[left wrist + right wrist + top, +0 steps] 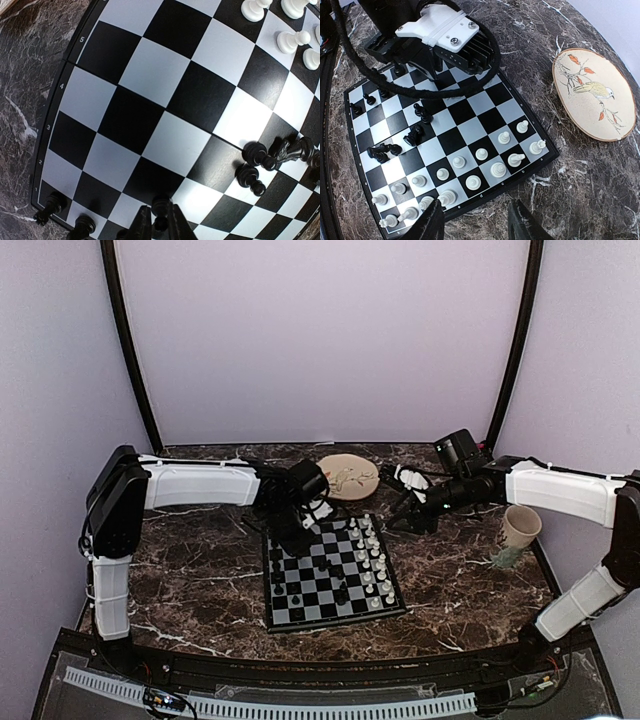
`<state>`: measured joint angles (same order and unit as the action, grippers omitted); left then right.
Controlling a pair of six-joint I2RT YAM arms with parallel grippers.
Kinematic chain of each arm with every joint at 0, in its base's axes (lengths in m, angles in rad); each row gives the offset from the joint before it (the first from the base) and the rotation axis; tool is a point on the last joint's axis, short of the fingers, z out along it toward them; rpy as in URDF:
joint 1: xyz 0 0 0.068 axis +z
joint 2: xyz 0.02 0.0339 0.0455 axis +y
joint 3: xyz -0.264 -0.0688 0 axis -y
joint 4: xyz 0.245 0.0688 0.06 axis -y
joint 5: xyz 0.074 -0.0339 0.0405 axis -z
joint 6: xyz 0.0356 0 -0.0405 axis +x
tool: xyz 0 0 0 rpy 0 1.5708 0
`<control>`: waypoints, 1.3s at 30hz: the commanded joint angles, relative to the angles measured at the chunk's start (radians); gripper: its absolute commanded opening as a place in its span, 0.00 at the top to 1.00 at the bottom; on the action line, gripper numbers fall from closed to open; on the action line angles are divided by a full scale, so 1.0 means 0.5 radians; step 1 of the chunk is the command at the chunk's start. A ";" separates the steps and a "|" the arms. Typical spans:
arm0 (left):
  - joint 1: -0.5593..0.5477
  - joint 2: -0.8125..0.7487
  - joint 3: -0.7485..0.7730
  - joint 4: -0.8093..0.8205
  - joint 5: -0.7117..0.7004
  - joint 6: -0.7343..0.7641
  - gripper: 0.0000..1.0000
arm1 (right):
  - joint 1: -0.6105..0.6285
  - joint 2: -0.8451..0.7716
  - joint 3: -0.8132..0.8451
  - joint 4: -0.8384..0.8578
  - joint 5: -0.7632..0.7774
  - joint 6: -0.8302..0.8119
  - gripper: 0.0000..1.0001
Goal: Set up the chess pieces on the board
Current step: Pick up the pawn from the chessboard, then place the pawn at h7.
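Top view: the board (318, 602) lies mid-desk, left jaws over its far-left corner. Left wrist: they sit narrow around a black pawn (161, 212); set it upright, centred on its square, before releasing. Right wrist: right jaws wide, empty, beside the white pieces (481, 154).

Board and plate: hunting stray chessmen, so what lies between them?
Only bare marble table between the board and the plate; the right wrist view shows it.

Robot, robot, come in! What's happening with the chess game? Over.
Left end effector shut on black piece. Right end effector open, empty. Several toppled black pieces cluttering board.
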<state>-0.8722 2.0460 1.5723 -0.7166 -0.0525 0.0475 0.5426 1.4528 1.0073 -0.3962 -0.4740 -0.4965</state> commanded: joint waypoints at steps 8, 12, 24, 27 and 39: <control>0.026 0.031 0.073 -0.123 0.019 0.009 0.81 | -0.015 0.000 -0.014 0.044 -0.015 -0.015 0.56; 0.029 0.033 0.089 -0.141 0.028 0.012 0.86 | -0.015 0.001 -0.010 0.044 -0.017 -0.014 0.56; 0.125 0.049 0.141 -0.103 0.044 0.021 0.92 | -0.017 0.005 -0.014 0.047 -0.010 -0.025 0.56; 0.176 0.047 0.148 -0.064 0.031 0.004 0.92 | -0.015 0.003 -0.017 0.048 -0.007 -0.024 0.56; 0.243 0.091 0.159 0.021 -0.030 -0.012 0.91 | -0.015 0.013 -0.022 0.053 0.005 -0.029 0.56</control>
<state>-0.7525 2.0872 1.6230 -0.7174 -0.0505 0.0475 0.5426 1.4544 1.0073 -0.3962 -0.4736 -0.5007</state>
